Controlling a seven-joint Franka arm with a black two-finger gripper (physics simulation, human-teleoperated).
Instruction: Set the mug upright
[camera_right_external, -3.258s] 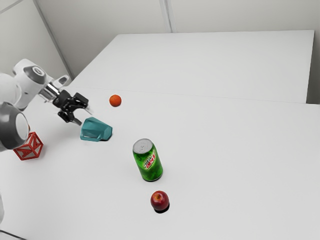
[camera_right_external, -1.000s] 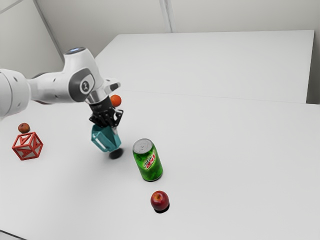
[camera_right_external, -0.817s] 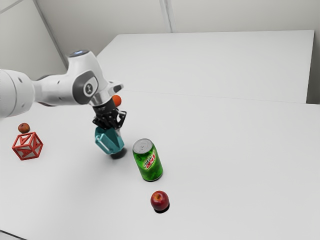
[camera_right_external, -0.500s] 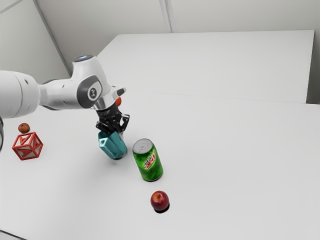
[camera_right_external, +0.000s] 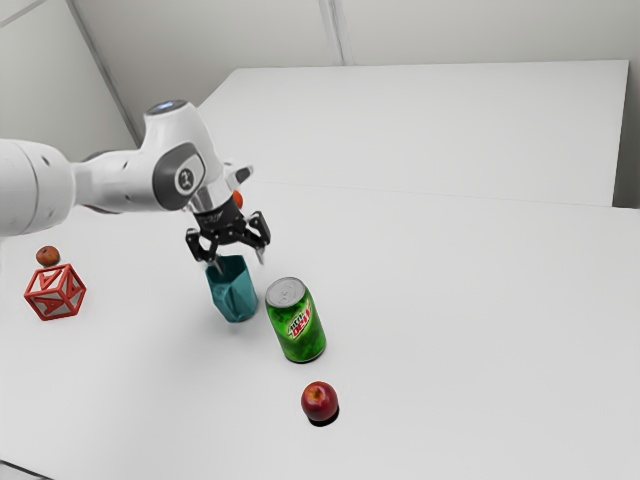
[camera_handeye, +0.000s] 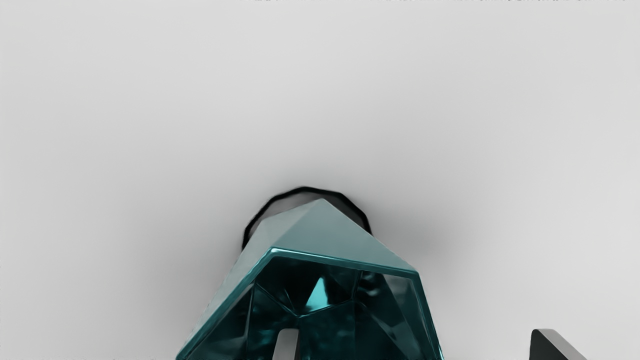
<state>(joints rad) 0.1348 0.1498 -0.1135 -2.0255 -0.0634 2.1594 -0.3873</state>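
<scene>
In the exterior view, the teal mug (camera_right_external: 235, 294) stands on the table (camera_right_external: 450, 300) directly below the jaws, mouth up and base down, upright or close to it; a slight lean I can't rule out. The jaws are spread and grip nothing, one finger down at the mug's mouth, the other outside it on the side toward the green can (camera_right_external: 297, 322), which stands just beside the mug. In the wrist view, one fingertip (camera_handeye: 286, 345) shows against the mug's open inside and the other (camera_handeye: 552, 347) lies out past the rim, so the jaws straddle one wall without pinching it. The wall looks thin, stiff and glossy, glass or hard plastic; I'd judge it light to moderate in weight, likely slippery, and breakable if glass. Any hold would best take that wall just below the rim, squarely on a flat facet, with a mild squeeze, as slanting faces could let it twist. The inner finger could catch the rim and tip it if moved sideways.
</scene>
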